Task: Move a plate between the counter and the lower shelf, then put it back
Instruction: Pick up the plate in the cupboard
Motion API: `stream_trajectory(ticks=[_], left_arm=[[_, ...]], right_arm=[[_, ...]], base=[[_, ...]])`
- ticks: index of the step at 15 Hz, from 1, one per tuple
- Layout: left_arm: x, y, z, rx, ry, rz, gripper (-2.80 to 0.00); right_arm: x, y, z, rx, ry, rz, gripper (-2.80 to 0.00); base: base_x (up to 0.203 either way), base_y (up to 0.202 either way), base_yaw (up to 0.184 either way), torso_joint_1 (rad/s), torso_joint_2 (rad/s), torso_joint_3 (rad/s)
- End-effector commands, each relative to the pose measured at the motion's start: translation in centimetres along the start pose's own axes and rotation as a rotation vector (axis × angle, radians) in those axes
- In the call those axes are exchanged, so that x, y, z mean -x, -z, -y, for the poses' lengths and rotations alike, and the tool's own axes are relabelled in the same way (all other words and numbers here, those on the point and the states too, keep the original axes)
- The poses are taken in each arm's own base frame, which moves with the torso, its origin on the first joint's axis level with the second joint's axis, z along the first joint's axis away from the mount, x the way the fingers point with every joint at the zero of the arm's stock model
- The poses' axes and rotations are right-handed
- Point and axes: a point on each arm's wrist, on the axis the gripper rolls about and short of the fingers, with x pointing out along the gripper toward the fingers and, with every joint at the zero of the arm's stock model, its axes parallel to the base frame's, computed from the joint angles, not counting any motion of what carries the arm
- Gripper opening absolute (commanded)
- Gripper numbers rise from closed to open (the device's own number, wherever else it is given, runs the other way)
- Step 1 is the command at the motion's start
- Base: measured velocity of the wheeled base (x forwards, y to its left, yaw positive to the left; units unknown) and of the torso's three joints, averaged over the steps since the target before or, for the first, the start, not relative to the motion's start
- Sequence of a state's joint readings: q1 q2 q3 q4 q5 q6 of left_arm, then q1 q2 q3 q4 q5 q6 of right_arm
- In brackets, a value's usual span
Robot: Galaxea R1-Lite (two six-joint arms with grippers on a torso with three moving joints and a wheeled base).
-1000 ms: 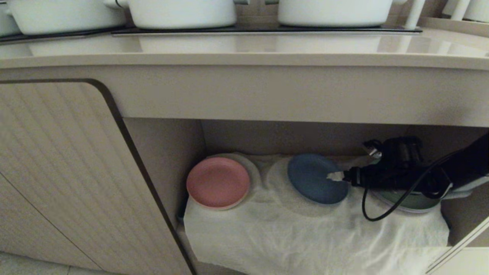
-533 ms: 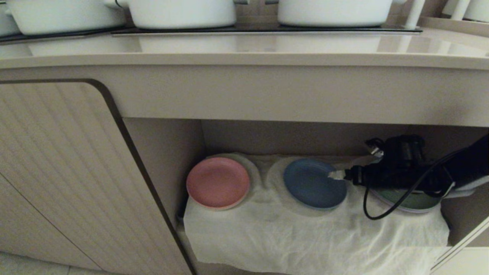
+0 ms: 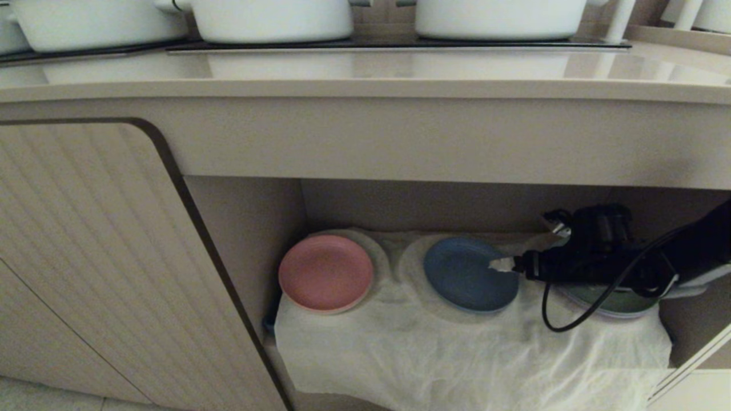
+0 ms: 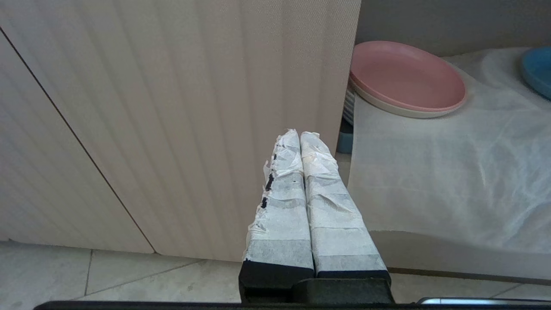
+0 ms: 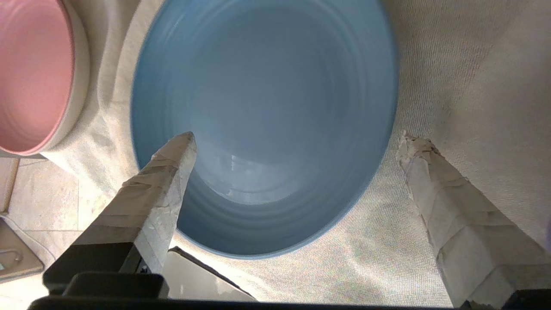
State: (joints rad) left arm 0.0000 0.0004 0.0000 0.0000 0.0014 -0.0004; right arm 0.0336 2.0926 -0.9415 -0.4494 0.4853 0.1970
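**A:** Where does your plate sit right now?

**B:** The light-blue plate (image 3: 469, 274) lies flat on the white cloth (image 3: 457, 354) lining the lower shelf (image 3: 245, 228), on one of the round mounds. You'll find it in the middle of the recess, with the pink plate (image 3: 325, 273) to its left, close but not touching, and a green plate (image 3: 619, 301) to its right, mostly hidden behind the arm.

**A:** And the right gripper?

**B:** Your right gripper (image 5: 297, 142) reaches in from the right side of the recess. Its taped fingers (image 5: 170, 172) are spread wide: one lies over the plate's inside, the other hangs beyond the rim over the cloth. They straddle the plate's right edge and clasp nothing. Whether the one over the plate touches it, I can't tell.

**A:** The left one?

**B:** Your left gripper (image 4: 301, 137) hangs low in front of the ribbed cabinet door (image 4: 172, 107), left of the recess, its two wrapped fingers pressed together around nothing.

**A:** And up top?

**B:** The counter (image 3: 365, 74) above carries white pots (image 3: 271, 20) on the black hob panel (image 3: 400, 44) at the far side.
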Motion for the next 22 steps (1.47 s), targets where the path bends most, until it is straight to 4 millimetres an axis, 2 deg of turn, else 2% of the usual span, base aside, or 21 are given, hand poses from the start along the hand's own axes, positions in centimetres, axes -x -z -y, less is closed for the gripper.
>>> stream_trajectory(ticks=[1, 8, 22], left_arm=[[0.0, 0.0, 0.0, 0.0, 0.0, 0.0, -2.8], [0.0, 0.0, 0.0, 0.001, 0.0, 0.0, -2.8], [0.0, 0.0, 0.0, 0.001, 0.0, 0.0, -2.8]], right_arm=[[-0.5, 0.3, -0.1, 0.001, -0.008, -0.013, 0.0], [-1.8, 1.1, -0.7, 0.012, -0.025, -0.045, 0.0], [-1.8, 1.3, -0.6, 0.009, -0.014, -0.056, 0.0]], base=[[0.0, 0.0, 0.0, 0.0, 0.0, 0.0], [0.0, 0.0, 0.0, 0.0, 0.0, 0.0], [0.0, 0.0, 0.0, 0.0, 0.0, 0.0]])
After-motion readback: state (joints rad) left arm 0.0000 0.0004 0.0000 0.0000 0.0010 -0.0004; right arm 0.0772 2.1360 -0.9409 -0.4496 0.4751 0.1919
